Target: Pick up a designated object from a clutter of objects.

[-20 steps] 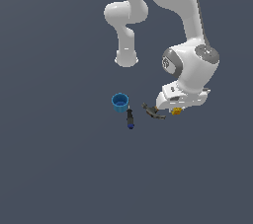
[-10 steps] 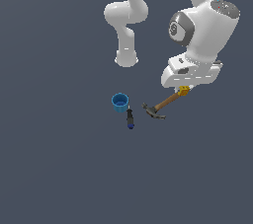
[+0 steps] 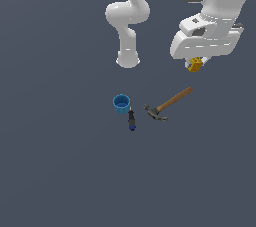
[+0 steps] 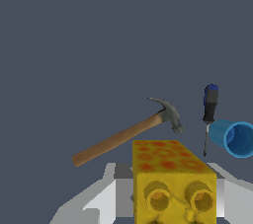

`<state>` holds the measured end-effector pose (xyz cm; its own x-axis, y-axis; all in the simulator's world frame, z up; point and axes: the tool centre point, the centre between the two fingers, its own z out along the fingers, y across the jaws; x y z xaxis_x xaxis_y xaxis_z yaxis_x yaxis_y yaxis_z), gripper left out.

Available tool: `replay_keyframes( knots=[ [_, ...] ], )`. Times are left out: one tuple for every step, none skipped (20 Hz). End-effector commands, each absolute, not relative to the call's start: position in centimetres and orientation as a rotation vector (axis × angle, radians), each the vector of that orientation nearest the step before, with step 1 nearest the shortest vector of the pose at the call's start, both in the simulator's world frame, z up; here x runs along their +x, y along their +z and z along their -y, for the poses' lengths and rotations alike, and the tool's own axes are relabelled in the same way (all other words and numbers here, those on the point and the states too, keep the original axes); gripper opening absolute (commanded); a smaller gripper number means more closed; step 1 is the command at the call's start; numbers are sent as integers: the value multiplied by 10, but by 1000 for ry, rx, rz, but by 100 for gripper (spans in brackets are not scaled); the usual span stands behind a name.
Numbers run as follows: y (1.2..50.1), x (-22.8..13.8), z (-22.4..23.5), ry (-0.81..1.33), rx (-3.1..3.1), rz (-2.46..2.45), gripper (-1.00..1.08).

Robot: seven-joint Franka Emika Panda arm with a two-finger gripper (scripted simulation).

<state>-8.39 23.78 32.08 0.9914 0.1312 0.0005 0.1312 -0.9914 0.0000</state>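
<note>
Lift step looks under way: tool (image 3: 196,66) pinching yellow block (image 3: 195,64) well above hammer (image 3: 167,104), cup (image 3: 121,103) and screwdriver (image 3: 131,120); next likely just more lifting.

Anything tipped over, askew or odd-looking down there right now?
No: the blue cup stands upright beside the screwdriver. The hammer lies flat. The yellow block sits squarely in the tool, lifted clear.
</note>
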Motion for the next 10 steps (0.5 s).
replay_keyframes(
  knots=[
    [343, -91, -239, 1, -3135, 206, -100],
    [351, -93, -239, 1, -3134, 206, -100],
    [359, -95, -240, 1, -3134, 206, -100],
    [366, -97, -240, 1, -3134, 206, -100],
    [372, -99, -241, 1, -3134, 206, -100],
    [378, -101, -241, 0, -3135, 205, -100],
    [384, -102, -241, 0, -3135, 205, -100],
    [388, -103, -242, 0, -3135, 205, -100],
    [393, -104, -242, 0, -3135, 204, -100],
    [396, -105, -242, 0, -3135, 204, -100]
  ],
)
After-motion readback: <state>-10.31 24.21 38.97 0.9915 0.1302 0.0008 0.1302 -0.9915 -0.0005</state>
